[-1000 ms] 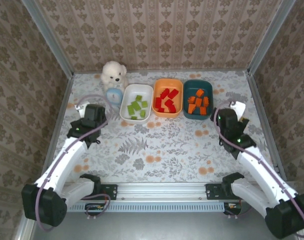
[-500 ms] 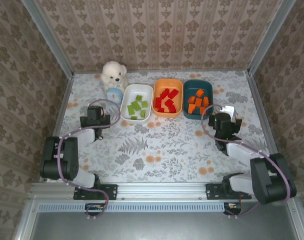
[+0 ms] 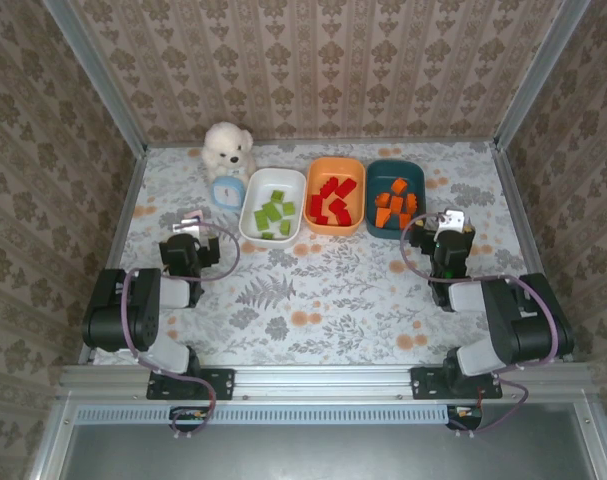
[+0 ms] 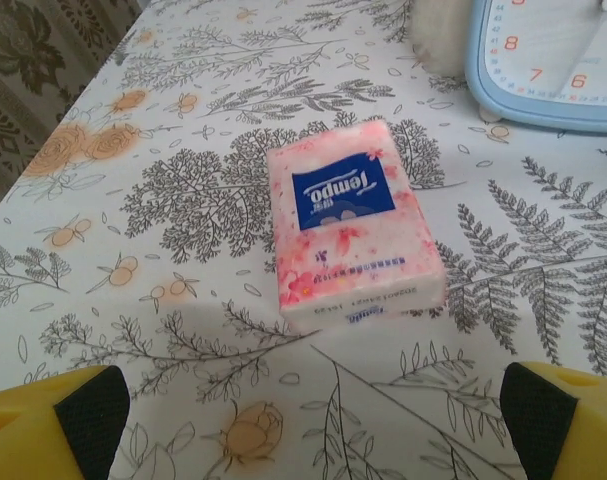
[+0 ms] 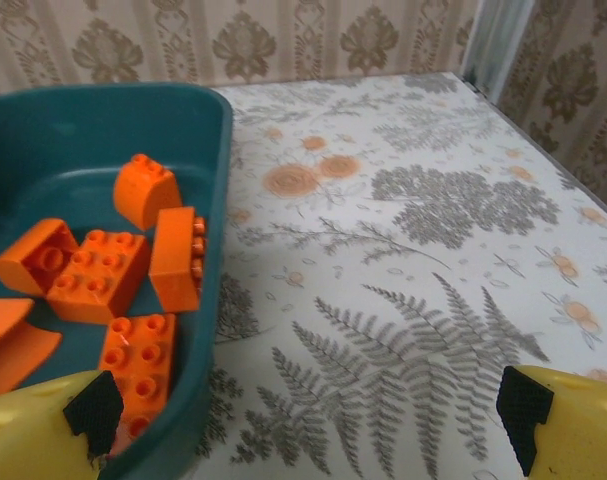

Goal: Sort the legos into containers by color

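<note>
Gaping wide and carrying nothing, the left gripper [image 3: 190, 224] and the right gripper [image 3: 451, 220] sit low over the table [image 3: 323, 300], each arm folded close to its base. I read this as a parked pose: every brick I can find already lies in a dish with others of its colour, so the sorting looks finished and neither tool needs a hold.

Straight ahead of the left gripper lies one tissue pack [image 4: 348, 230], flat on the cloth. Beyond it to the right stands one blue clock [image 4: 553, 60], with one white plush toy [image 3: 228, 148] just behind that. None of the three belongs to the task.

Further right of the left gripper is the white dish [image 3: 245, 215], holding the green legos [image 3: 273, 212]. Next along is the orange dish [image 3: 335, 161] with the red legos [image 3: 333, 200]. The teal dish [image 5: 83, 130] sits just ahead and left of the right gripper, its near wall close to that tool's left finger, and holds the orange legos [image 5: 93, 275].

That makes three dishes in a row, touching or nearly so. Each holds perhaps six or seven bricks, though they overlap and look small from above, so the count is approximate.
</note>
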